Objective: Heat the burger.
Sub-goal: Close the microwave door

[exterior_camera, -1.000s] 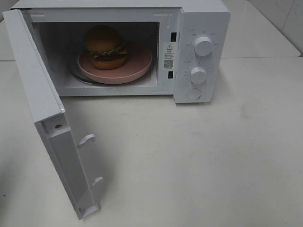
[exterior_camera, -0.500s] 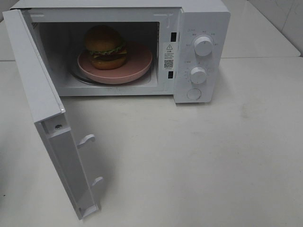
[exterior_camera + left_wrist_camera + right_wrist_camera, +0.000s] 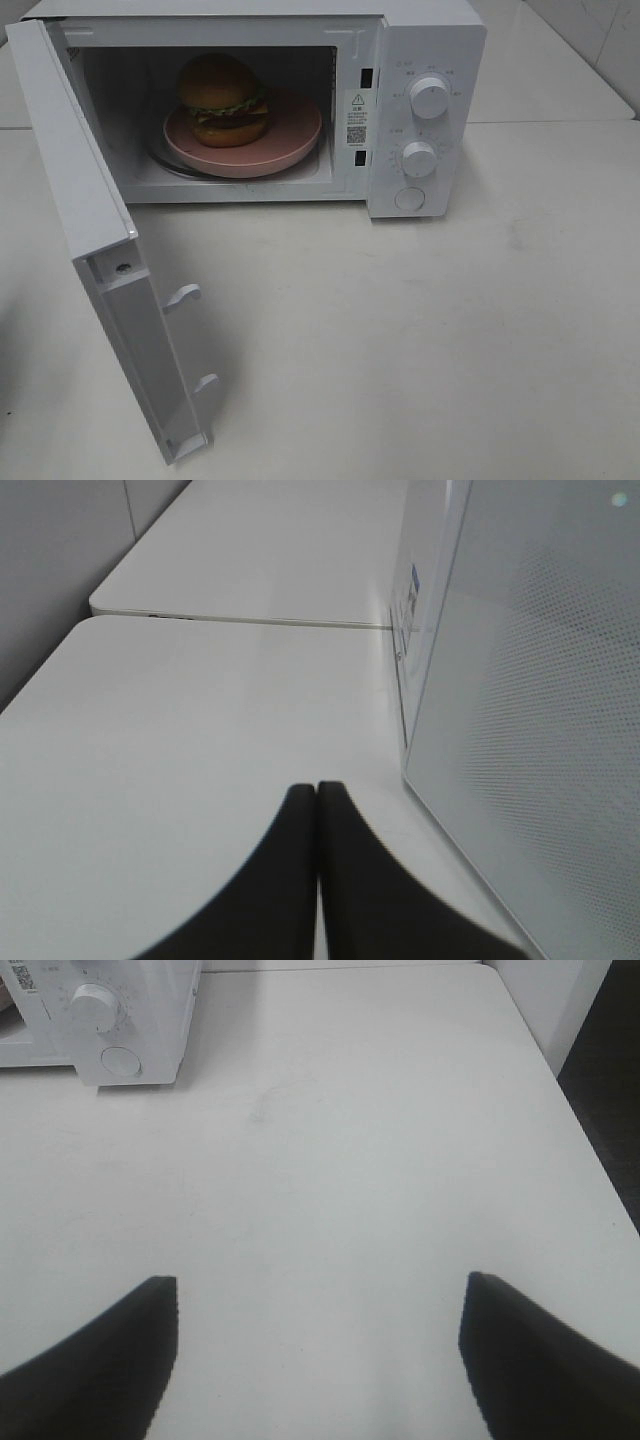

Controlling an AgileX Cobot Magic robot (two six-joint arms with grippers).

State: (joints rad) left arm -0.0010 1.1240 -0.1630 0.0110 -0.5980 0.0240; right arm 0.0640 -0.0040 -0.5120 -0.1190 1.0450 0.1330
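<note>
Burger on plate inside microwave, door open; left gripper clenched, empty, near door; right gripper released, apart from microwave

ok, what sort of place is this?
Probably a lab tabletop staged as a kitchen: a white microwave, door open, with a burger on a pink plate inside, standing on plain white tables.

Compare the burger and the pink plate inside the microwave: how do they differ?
The burger stands tall with a domed top; the pink plate is flat and wider. The burger shows brown bun, green lettuce and dark layers; the plate is one plain pink. The burger sits on the plate, left of its middle. Both are round and inside the open microwave.
</note>
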